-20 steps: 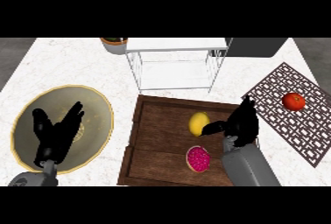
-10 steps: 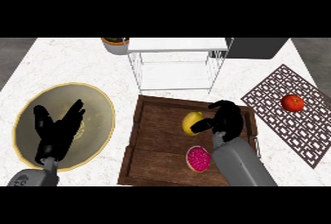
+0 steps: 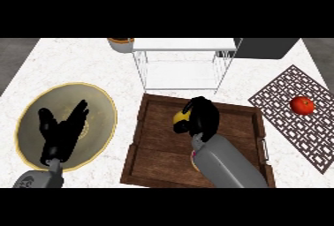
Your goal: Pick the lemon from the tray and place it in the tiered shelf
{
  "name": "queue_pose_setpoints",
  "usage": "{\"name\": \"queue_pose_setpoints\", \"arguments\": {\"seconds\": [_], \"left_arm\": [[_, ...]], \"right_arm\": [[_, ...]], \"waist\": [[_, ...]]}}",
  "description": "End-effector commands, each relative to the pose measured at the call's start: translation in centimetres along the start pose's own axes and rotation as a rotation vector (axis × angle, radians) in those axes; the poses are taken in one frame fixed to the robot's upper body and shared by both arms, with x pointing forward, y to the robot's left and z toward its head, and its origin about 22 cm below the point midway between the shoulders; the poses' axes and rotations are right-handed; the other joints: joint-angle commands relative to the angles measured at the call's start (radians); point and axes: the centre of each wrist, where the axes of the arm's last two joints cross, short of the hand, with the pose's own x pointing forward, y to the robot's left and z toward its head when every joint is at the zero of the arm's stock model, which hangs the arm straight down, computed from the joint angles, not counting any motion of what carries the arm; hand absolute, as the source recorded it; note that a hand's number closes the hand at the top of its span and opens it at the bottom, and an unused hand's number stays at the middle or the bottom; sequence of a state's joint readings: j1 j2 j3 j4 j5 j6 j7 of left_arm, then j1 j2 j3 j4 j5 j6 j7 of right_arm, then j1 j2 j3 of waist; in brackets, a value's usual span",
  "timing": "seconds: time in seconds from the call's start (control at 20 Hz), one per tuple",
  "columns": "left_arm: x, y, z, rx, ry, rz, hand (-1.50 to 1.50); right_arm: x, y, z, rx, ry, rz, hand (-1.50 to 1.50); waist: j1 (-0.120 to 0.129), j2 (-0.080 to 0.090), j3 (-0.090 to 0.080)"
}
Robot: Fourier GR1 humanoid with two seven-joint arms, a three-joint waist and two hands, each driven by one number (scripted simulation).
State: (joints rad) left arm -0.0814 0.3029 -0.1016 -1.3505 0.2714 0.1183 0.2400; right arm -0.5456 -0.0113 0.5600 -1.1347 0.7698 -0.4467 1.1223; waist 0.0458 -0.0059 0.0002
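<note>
The lemon [image 3: 179,116] is yellow and only partly visible, a small patch showing at the left edge of the right hand [image 3: 201,118]. It lies in the upper middle of the wooden tray [image 3: 154,150], which sits at centre frame. The right hand covers the fruit from above with its fingers curled down round it, clamped on the lemon; whether the lemon is clear of the tray floor cannot be told. The grey right forearm runs down to the lower edge of the frame and hides a pink-red item on the tray, of which only a sliver shows beside the arm.

The tiered shelf [image 3: 183,62], white wire with flat white levels, stands just above the tray at upper centre. A dark latticed mat [image 3: 282,119] lies at the right, bearing a red tomato [image 3: 302,105]. A grey pot [image 3: 121,43] sits at the top, left of the shelf. A dark grey box occupies the upper right corner.

The left hand [image 3: 60,132] rests open, fingers spread, over a large yellow-rimmed plate [image 3: 98,95] at the left.

The counter [image 3: 78,66] is white marble with faint grey veining.
</note>
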Motion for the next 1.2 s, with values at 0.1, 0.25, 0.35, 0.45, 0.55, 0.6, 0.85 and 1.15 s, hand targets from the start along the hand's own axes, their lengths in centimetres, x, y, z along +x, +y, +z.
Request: {"name": "queue_pose_setpoints", "arguments": {"seconds": [0.1, 0.25, 0.35, 0.45, 0.55, 0.6, 0.85, 1.15], "left_arm": [[0.0, -1.8, -0.5, -0.067, 0.029, -0.021, 0.0], [-0.5, -0.3, -0.5, -0.037, 0.061, -0.013, 0.0], [-1.7, 0.4, -0.3, -0.004, 0.043, -0.005, 0.0], [-0.7, 0.6, 0.2, 0.002, 0.064, 0.013, 0.0], [-0.1, 0.2, -0.1, 0.003, 0.059, 0.008, 0.0], [-1.3, 0.9, 0.1, 0.007, 0.078, 0.016, 0.0], [-1.2, 2.5, -0.2, 0.041, 0.07, 0.019, 0.0], [-1.7, 1.7, 1.0, 0.04, 0.075, 0.022, 0.0]], "right_arm": [[3.8, 1.1, 6.2, 0.266, -0.476, 0.188, 1.5], [6.4, -0.3, 9.0, 0.253, -0.623, 0.126, 1.5], [7.7, -1.0, 10.6, 0.202, -0.672, 0.071, 1.5], [9.2, -3.3, 13.1, 0.144, -0.714, 0.037, 1.5], [11.3, -5.1, 14.8, 0.067, -0.721, 0.026, 1.5], [11.7, -6.7, 15.3, 0.04, -0.718, -0.024, 1.5], [14.6, -12.0, 16.9, -0.054, -0.707, -0.059, 1.5], [17.1, -17.7, 15.3, -0.132, -0.666, -0.082, 1.5]], "waist": [[0.069, 0.025, 0.001], [0.023, 0.011, 0.0], [0.008, 0.009, -0.001], [-0.015, 0.0, -0.001], [-0.015, -0.002, -0.001], [-0.035, -0.006, -0.001], [-0.061, -0.005, -0.002], [-0.052, -0.003, 0.0]]}}
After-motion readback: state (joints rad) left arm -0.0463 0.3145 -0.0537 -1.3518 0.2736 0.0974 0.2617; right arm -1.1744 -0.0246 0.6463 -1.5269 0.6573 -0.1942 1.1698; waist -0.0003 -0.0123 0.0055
